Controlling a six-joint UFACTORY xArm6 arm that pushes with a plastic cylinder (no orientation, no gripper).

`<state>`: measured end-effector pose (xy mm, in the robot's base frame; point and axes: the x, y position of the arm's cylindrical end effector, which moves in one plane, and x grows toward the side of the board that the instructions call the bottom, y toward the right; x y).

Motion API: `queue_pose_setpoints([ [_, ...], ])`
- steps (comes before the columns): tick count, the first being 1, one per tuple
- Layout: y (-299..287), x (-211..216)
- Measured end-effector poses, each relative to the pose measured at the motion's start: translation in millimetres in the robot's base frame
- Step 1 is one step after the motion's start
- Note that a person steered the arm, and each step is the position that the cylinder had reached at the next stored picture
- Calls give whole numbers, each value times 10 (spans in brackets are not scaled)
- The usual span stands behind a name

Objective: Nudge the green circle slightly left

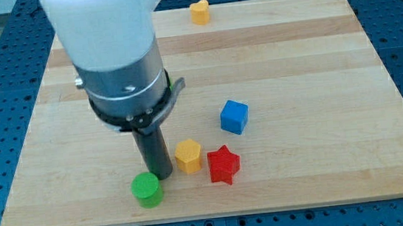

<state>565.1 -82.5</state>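
The green circle (147, 189), a short green cylinder, stands on the wooden board (292, 52) near the view's bottom edge, left of centre. My tip (160, 175) is the lower end of the dark rod, just above and right of the green circle, touching or almost touching it. A yellow hexagon block (188, 156) sits just right of the rod. A red star block (223, 164) lies right of the yellow hexagon. A blue cube (234, 116) is further up and right.
A yellow-orange heart-shaped block (200, 11) sits at the board's top edge. The arm's white and grey body (118, 54) covers the upper left of the board. A small green sliver (171, 82) shows behind the arm's right side. A blue perforated table surrounds the board.
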Motion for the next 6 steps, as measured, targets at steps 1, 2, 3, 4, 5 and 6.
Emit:
queue_pose_setpoints([
  [1, 68, -38],
  [2, 249, -4],
  [3, 380, 233],
  [4, 362, 284],
  [5, 203, 307],
  [6, 38, 240],
])
